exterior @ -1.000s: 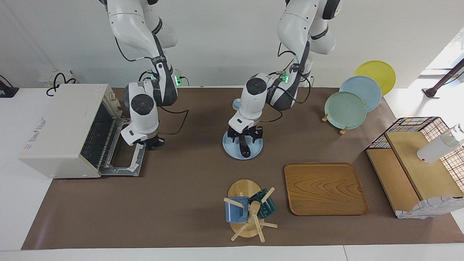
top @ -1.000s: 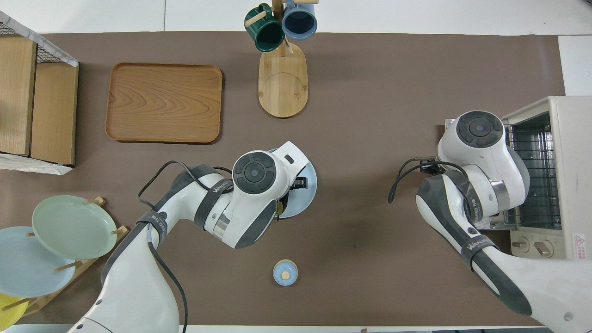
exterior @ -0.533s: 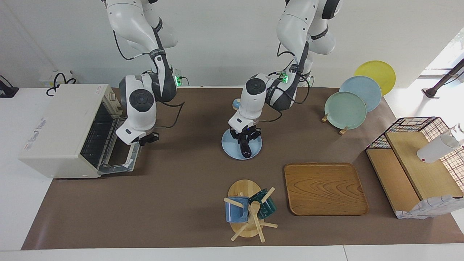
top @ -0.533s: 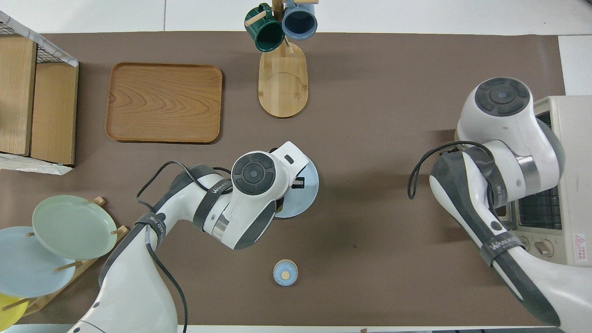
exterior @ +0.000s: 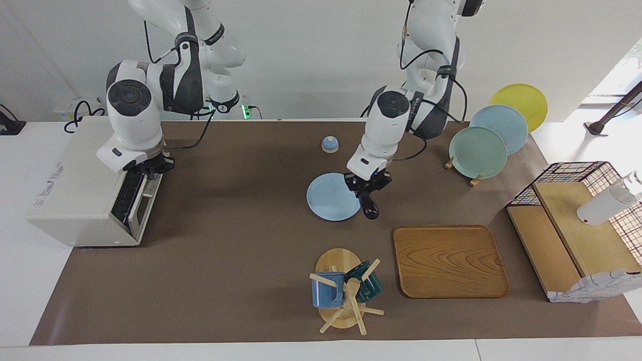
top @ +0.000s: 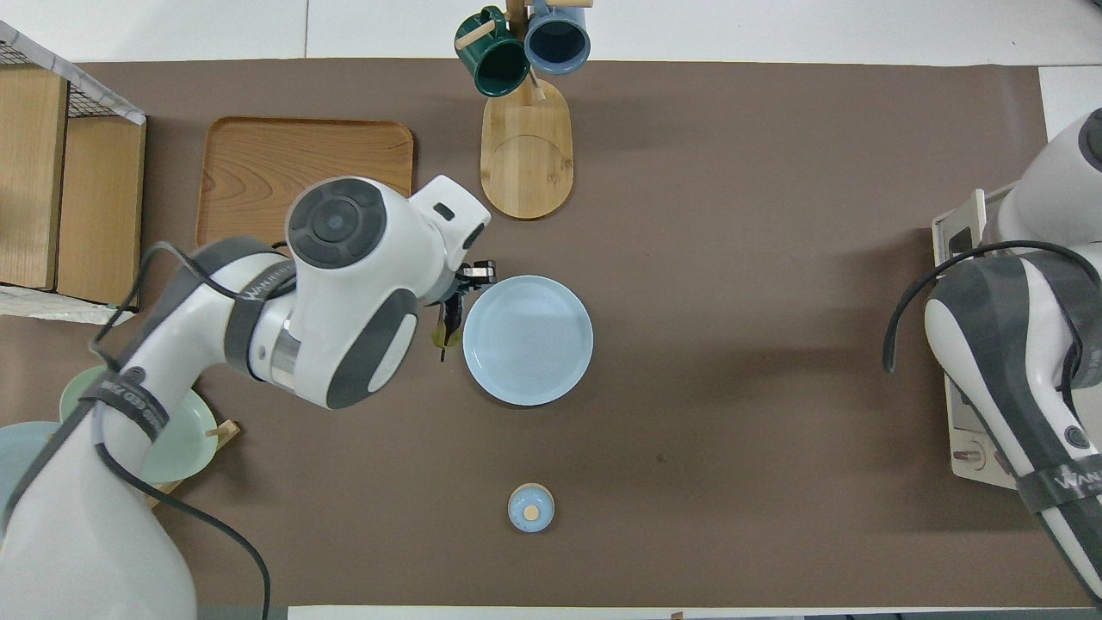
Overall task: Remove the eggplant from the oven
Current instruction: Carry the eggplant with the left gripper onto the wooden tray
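The eggplant [exterior: 370, 206], glossy and dark, lies about level in my left gripper [exterior: 368, 186], which is shut around its middle. It hangs in the air just off the rim of a light blue plate [exterior: 328, 198], toward the left arm's end of the table. In the overhead view only its stem tip [top: 446, 331] shows beside the plate [top: 527, 339]. The cream-white oven [exterior: 80, 175] stands at the right arm's end, its door almost upright. My right gripper [exterior: 149, 169] is at the door's top edge.
A small blue knobbed lid [exterior: 329, 144] lies nearer to the robots than the plate. A wooden tray [exterior: 450, 260] and a mug tree [exterior: 346, 293] lie farther out. A plate rack [exterior: 479, 150] and a wire shelf [exterior: 577, 215] stand at the left arm's end.
My left gripper lifted the eggplant off the blue plate and moved it toward the left arm's end. My right gripper rose with the oven door, which swung from flat open to almost shut.
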Controlling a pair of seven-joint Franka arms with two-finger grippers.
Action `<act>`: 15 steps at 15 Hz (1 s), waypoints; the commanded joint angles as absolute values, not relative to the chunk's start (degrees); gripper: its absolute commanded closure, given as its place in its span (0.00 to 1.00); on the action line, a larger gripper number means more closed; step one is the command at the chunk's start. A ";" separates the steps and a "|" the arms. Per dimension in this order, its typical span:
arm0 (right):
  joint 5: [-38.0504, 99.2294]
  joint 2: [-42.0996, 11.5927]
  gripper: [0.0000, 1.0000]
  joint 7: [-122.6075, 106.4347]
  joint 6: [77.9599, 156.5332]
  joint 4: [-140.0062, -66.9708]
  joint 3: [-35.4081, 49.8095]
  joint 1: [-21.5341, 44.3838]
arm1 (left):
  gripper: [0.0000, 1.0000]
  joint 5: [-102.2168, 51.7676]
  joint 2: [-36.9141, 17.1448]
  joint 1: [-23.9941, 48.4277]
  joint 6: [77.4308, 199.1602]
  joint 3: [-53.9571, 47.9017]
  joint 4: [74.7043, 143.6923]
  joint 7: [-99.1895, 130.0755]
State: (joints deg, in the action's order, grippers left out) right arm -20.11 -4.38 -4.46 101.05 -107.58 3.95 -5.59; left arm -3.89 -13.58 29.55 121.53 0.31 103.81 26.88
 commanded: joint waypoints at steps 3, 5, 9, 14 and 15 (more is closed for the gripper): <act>-17.59 -3.78 1.00 -10.02 99.41 -107.76 4.66 -11.42 | 1.00 -4.48 -17.22 16.64 118.92 -0.09 97.91 12.78; -10.15 -3.95 1.00 -9.76 94.34 -102.95 4.57 -11.43 | 1.00 -3.87 -19.76 11.98 119.36 0.09 96.17 7.58; -4.93 -1.50 0.91 -9.40 87.72 -96.25 5.36 -10.20 | 1.00 -3.95 -31.18 8.35 119.70 0.09 84.65 3.69; -2.37 -0.97 0.36 -9.32 84.64 -92.02 5.27 -6.50 | 1.00 -4.04 -32.52 8.88 127.88 0.17 88.59 2.91; -2.29 -0.71 0.00 -9.23 84.55 -92.02 5.36 -6.50 | 1.00 -4.04 -32.35 8.70 127.97 0.18 89.20 2.29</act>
